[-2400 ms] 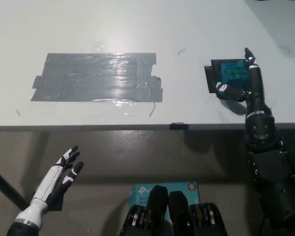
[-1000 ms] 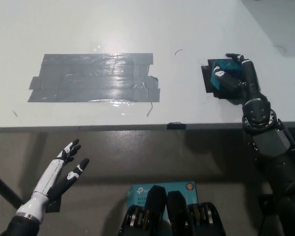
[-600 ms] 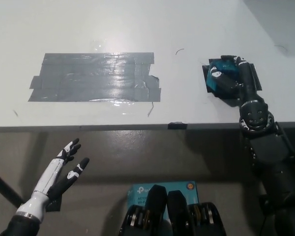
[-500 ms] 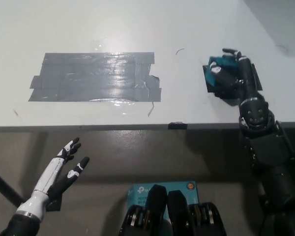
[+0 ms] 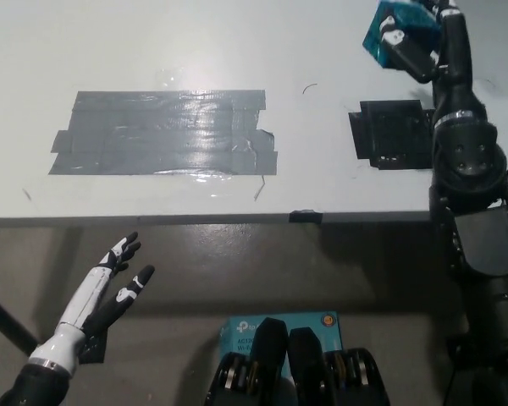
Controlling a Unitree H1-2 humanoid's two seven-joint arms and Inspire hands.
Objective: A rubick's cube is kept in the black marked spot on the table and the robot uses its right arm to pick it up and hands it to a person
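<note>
Lifted off its black marked spot since half a second ago, the teal Rubik's cube [image 5: 395,27] now sits high toward the far right part of the white tabletop [image 5: 237,51], carried up and away from the near edge. It is clamped in the black right hand [image 5: 416,38], whose fingers wrap around the cube's right and near faces so that only its left side and part of its top show. The black right arm [image 5: 467,169] reaches up from the bottom right of the view and crosses the tabletop's near edge.

The black marked spot [image 5: 391,134], a square patch of dark tape near the right end of the near edge, lies bare, with the arm passing just beside its right side. A wide rectangle of shiny grey tape [image 5: 165,133] is stuck flat on the left half of the tabletop, well apart from the black patch. Below the near edge, at the lower left, the white left hand [image 5: 110,292] rests off the tabletop, holding nothing, its fingers spread apart.
</note>
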